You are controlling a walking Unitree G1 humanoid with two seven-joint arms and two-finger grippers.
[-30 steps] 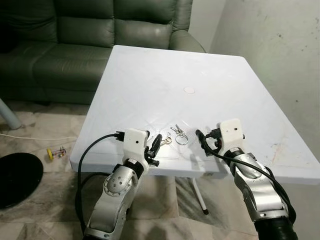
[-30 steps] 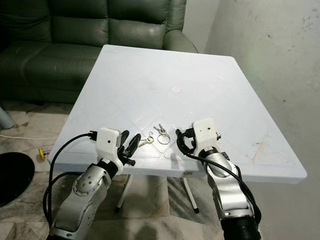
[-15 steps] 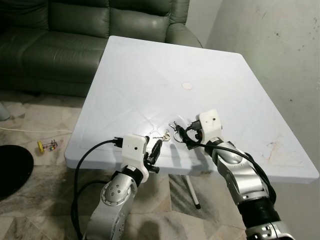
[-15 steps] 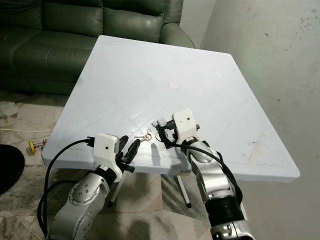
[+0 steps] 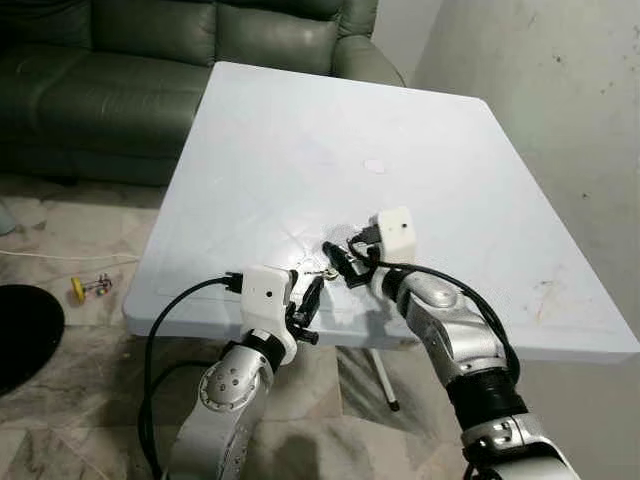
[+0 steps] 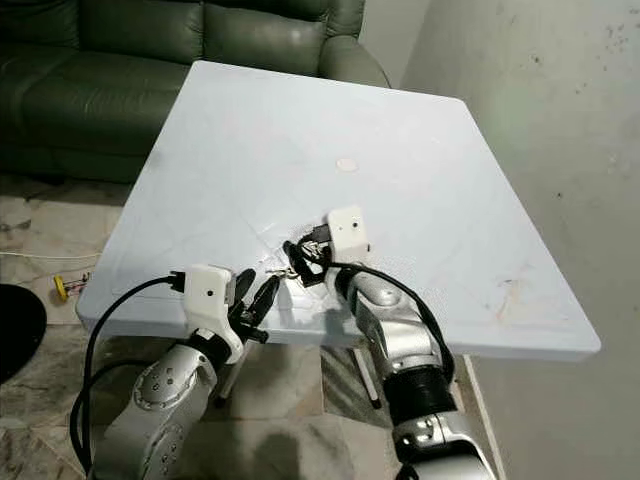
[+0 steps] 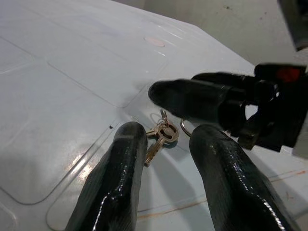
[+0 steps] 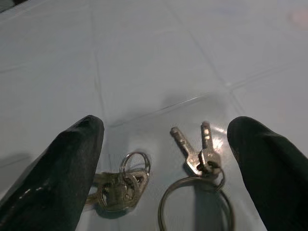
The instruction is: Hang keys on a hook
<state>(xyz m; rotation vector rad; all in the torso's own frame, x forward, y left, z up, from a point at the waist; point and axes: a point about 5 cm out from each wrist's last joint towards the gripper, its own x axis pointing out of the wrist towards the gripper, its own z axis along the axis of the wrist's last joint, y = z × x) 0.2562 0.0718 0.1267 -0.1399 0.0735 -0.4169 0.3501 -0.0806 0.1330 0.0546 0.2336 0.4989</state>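
While both arms are reaching over the near table edge, notes as follows.

Keys: two small bunches lying flat at lower centre of the left eye frame; keys on a large ring, a second key bunch just beside it.

Nearer arm: right gripper is hovering directly over them; left gripper is sitting just short, lower left.

Key axis: blades pointing away from the right wrist.

Right gripper: fingers spread wide, straddling both bunches, gripping nothing.

Left gripper: fingers parted, empty.

Hook: none in sight.
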